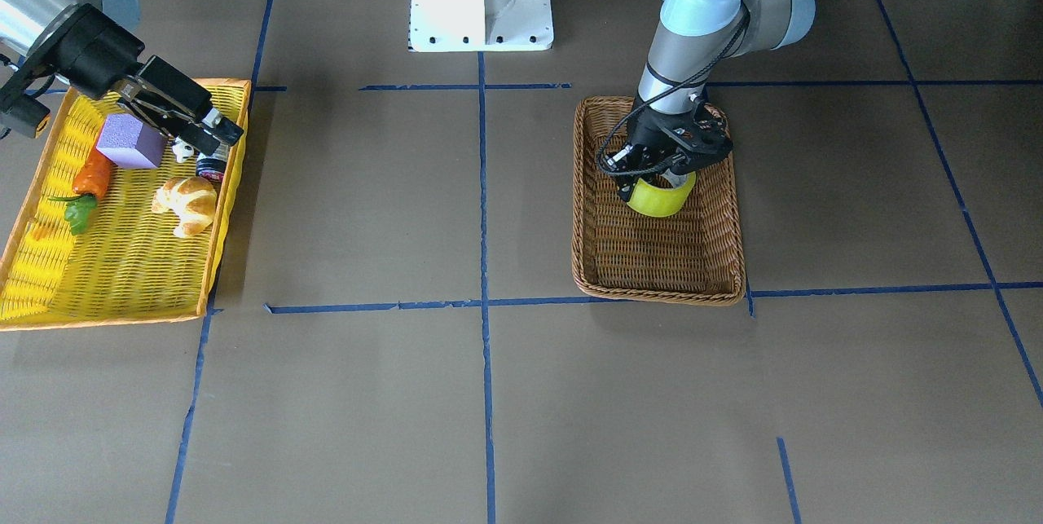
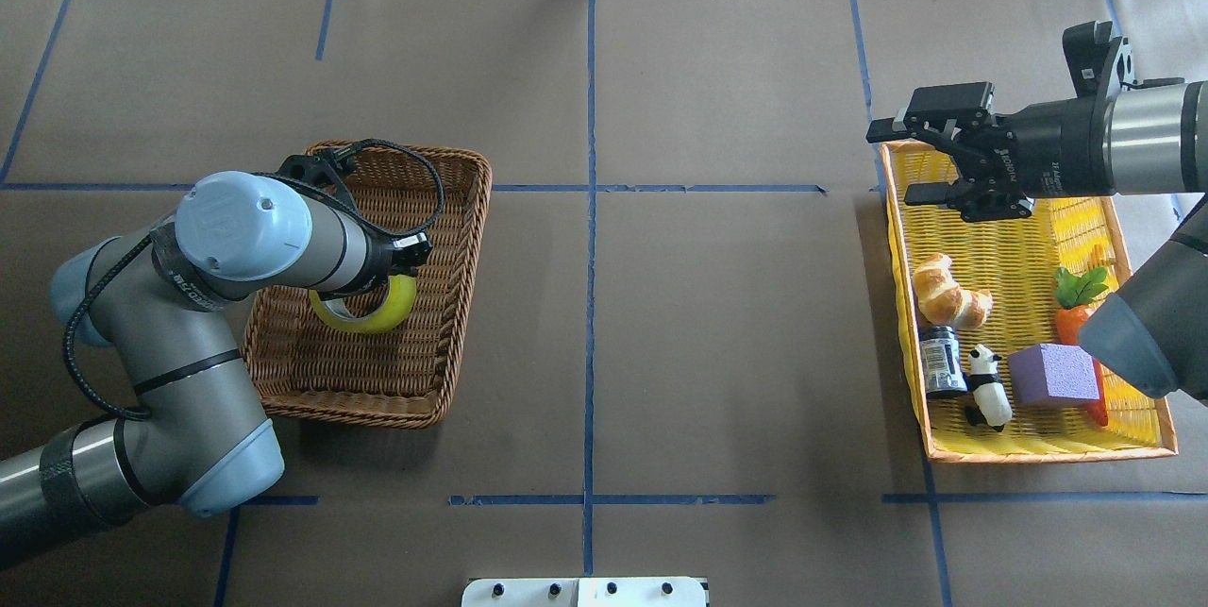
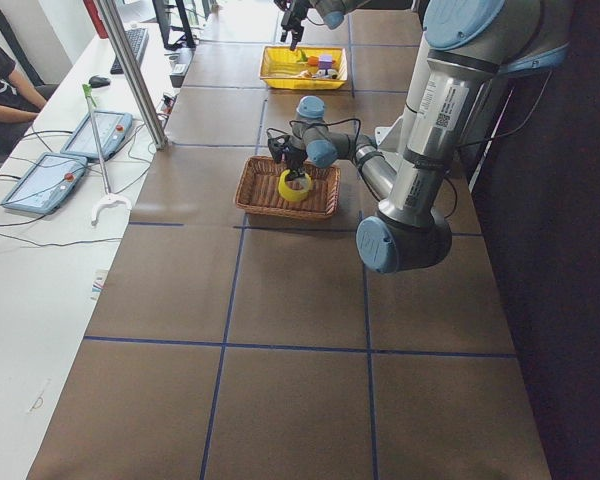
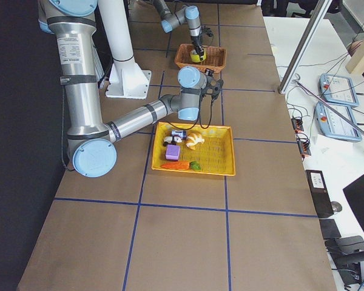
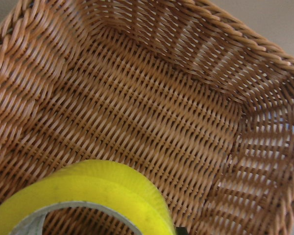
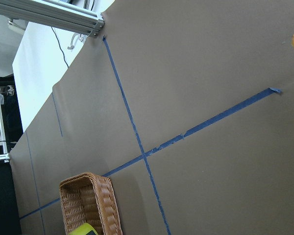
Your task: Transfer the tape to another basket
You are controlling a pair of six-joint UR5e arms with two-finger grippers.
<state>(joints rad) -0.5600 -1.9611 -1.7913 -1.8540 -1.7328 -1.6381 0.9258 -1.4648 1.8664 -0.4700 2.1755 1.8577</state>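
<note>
Brown-papered table: left gripper clamps tape inside wicker basket; right gripper gapes.

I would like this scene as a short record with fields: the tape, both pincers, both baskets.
Tape: yellow translucent tape roll, tilted, within the brown woven wicker basket
Left pincer: shut on the roll
Right pincer: open, empty, above the edge of the flat yellow mesh basket
Yellow basket contents: croissant, purple block, carrot, panda figure, dark jar
</note>
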